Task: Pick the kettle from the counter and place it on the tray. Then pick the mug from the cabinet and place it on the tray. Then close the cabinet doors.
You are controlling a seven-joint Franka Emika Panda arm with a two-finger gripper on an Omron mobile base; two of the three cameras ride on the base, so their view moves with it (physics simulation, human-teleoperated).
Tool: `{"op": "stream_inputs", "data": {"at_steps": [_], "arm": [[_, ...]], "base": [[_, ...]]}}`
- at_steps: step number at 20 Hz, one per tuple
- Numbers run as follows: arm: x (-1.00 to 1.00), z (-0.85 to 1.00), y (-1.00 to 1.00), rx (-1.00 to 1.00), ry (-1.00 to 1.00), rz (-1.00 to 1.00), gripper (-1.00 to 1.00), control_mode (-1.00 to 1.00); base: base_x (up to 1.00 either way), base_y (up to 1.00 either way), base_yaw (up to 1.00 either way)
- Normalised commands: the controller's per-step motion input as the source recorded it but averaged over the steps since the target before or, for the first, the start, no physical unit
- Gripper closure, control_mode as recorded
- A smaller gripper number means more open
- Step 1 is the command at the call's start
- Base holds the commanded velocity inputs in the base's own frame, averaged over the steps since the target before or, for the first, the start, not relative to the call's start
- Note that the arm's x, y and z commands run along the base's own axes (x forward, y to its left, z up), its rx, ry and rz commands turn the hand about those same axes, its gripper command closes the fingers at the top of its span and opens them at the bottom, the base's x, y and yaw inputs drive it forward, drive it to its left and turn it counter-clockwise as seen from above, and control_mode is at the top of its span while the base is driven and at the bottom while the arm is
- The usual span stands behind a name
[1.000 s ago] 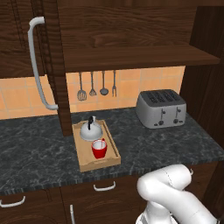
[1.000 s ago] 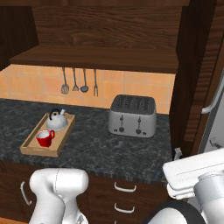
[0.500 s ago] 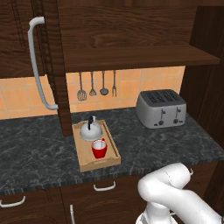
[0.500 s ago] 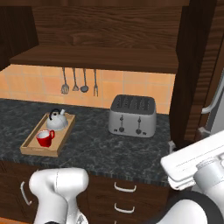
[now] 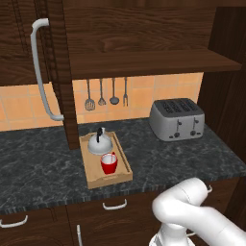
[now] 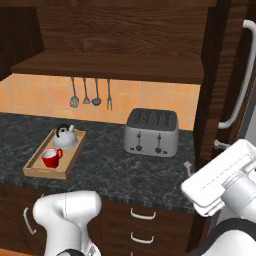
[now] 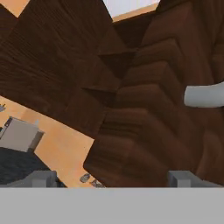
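Observation:
The kettle [image 5: 100, 142] [image 6: 65, 137] and the red mug [image 5: 108, 163] [image 6: 50, 157] both sit in the wooden tray [image 5: 122, 158] [image 6: 35, 161] on the counter [image 5: 38, 168] [image 6: 110, 167]. The cabinet [image 5: 144, 62] [image 6: 115, 65] stands open. Its left door [image 5: 60, 77] is seen edge-on, and its right door [image 6: 215, 85] carries a curved grey handle [image 6: 242, 75] [image 7: 203, 96]. My gripper [image 7: 113, 179] is open and holds nothing. It faces the dark wood of the right door [image 7: 144, 122], close to it, with the handle to its upper right. The white hand [image 6: 225, 175] hangs low beside that door.
A silver toaster [image 5: 177, 118] [image 6: 151, 132] stands on the counter right of the tray. Utensils [image 5: 102, 93] [image 6: 90, 92] hang on the orange tiled wall. Drawers with silver pulls [image 6: 142, 215] lie below the counter edge. The left door's handle [image 5: 41, 72] juts forward.
In the right base view my hand has risen and moved a little left, toward the right door. Kettle, mug and tray have not moved.

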Motion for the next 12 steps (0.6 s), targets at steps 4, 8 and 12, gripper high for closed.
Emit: {"op": "stream_inputs", "data": {"at_steps": [4, 8, 12], "arm": [[0.21, 0.00, 0.53, -0.06, 0.00, 0.20, -1.00, -1.00], [0.25, 0.00, 0.55, -0.05, 0.05, 0.17, -1.00, -1.00], [0.33, 0.00, 0.64, -0.05, 0.10, 0.11, -1.00, -1.00]], "base": [[0.00, 0.00, 0.00], [0.00, 0.00, 0.00], [0.00, 0.00, 0.00]]}}
